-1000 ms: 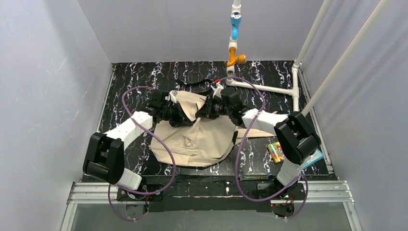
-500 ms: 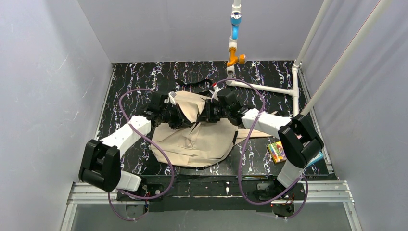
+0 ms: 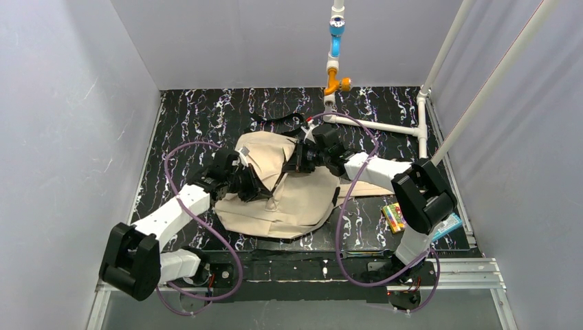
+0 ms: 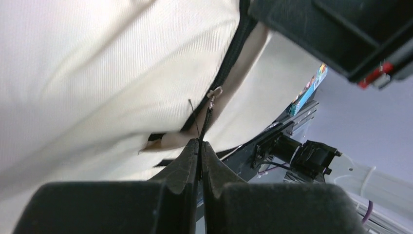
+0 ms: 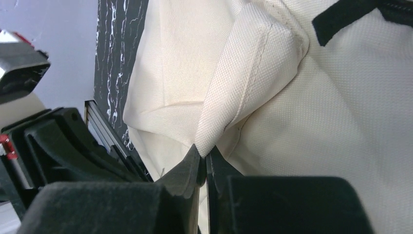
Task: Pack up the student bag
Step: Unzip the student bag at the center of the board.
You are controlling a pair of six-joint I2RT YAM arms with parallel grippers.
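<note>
top view, near to far. the arm bases are bolted to an aluminium rail [image 3: 467,271] at the near edge. beyond it, the student bag [image 3: 289,203] is laid flat near the centre of the black marbled table [image 3: 192,117]. colourful books [image 3: 394,217] are seen to the right of the bag, apart from it and beside the right arm. the left gripper [image 3: 256,187] is set on the bag's left part, and the right gripper [image 3: 294,162] on its far part.

left wrist view: the pads [image 4: 187,156] are pressed together, and the thin black zipper pull [image 4: 208,109] is pinched between them. the pull is hung from the dark zipper [image 4: 229,63].

right wrist view: the fingers [image 5: 187,170] are closed on a folded corner of the bag's beige fabric.

at the bag's far edge a black strap [image 3: 278,122] is laid on the table. farther still, a white pipe frame [image 3: 375,127] is mounted.
</note>
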